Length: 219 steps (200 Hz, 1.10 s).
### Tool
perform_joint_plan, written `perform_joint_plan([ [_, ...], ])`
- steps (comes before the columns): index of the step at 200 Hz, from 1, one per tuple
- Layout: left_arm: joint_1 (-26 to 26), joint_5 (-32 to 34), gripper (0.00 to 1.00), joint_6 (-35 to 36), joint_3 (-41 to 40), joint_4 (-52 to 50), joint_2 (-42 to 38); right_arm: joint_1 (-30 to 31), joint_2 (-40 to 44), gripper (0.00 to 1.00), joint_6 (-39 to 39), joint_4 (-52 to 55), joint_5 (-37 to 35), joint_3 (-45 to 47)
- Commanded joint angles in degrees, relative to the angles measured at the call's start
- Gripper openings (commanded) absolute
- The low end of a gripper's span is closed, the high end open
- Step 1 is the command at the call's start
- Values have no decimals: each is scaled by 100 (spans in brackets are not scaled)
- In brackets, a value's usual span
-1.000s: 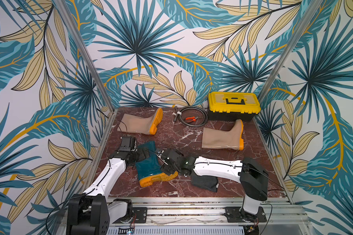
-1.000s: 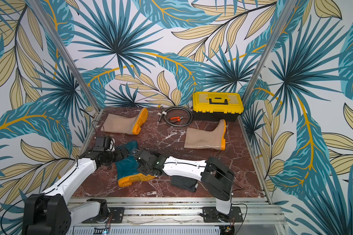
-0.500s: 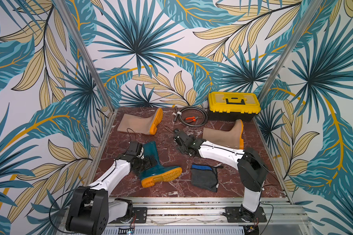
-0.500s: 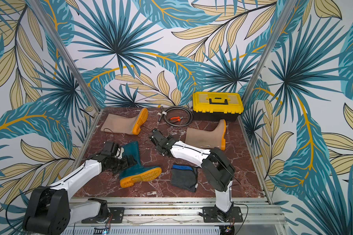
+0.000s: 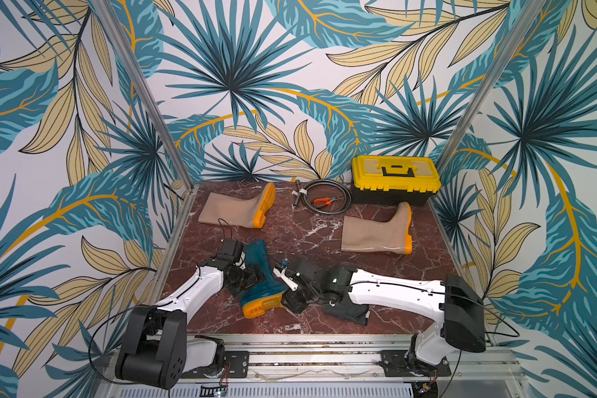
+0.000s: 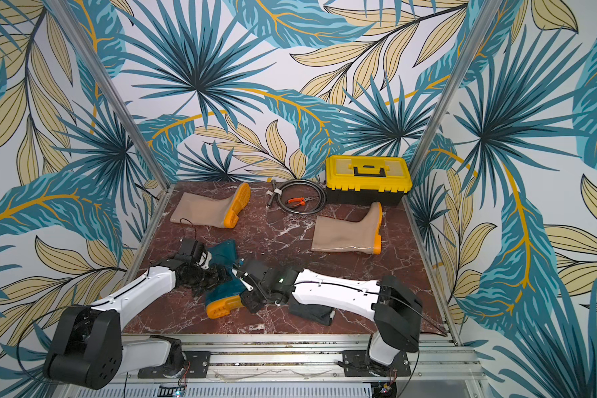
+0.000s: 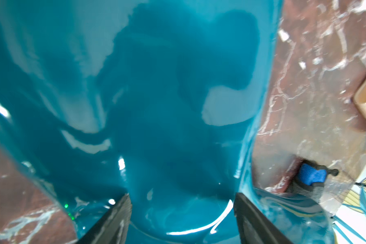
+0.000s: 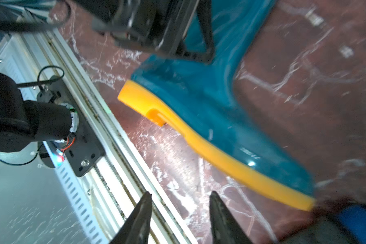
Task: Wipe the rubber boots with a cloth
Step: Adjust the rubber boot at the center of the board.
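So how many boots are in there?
3. The teal boot lies at the front; one tan boot at the back left; the other tan boot on the right, before the toolbox. None looks hidden.

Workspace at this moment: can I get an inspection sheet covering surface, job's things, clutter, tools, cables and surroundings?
Surface: red marble tabletop, white-veined.
Job's things: teal boot on its side near the front; far beige boot and beige boot by the toolbox on their sides; cloth on the table, partly under the right arm.
Clutter: yellow toolbox, coiled cable, orange pliers inside the coil.
Grippers: left tool jaws apart over the teal boot's shaft, grip unclear; right tool open, empty, beside the boot's sole.
Cables: thin black wrist lead loops above the left arm.
Surroundings: leaf-print walls; aluminium rail in front.
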State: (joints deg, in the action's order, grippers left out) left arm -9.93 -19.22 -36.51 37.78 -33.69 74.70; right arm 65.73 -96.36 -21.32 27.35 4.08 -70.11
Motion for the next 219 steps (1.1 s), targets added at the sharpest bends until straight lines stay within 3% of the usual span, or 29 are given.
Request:
perform_joint_plan([
  [1,-45,-280,73,43,29,-102,130,23,-469,33,-407,-58,420,92],
  [31,-57,-330,60,74,-56,-104,158,-206,-1080,31,-353,203,-153,-550],
  [58,-115,-429,45,66,45,-94,245,-885,-1408,31,-645,504,-779,-1085],
  [101,-527,-360,40,-439,461,216,291,-1910,-1260,33,-639,661,-1356,-1614],
  [129,-1117,-481,39,-1057,600,922,510,-2333,-931,40,-868,854,-1433,-1552],
  [143,-1163,-509,40,-1108,698,979,553,-2354,-686,49,-1199,874,-1415,-1359],
  [159,-910,-416,47,-1042,659,971,342,-2337,-440,60,-1836,491,-875,-929],
  [177,-279,-610,55,-821,574,905,168,-2197,-369,65,-2505,-199,-229,-503],
  [219,848,-894,67,54,651,356,233,-1801,-1191,74,-2855,-339,-72,-1071],
])
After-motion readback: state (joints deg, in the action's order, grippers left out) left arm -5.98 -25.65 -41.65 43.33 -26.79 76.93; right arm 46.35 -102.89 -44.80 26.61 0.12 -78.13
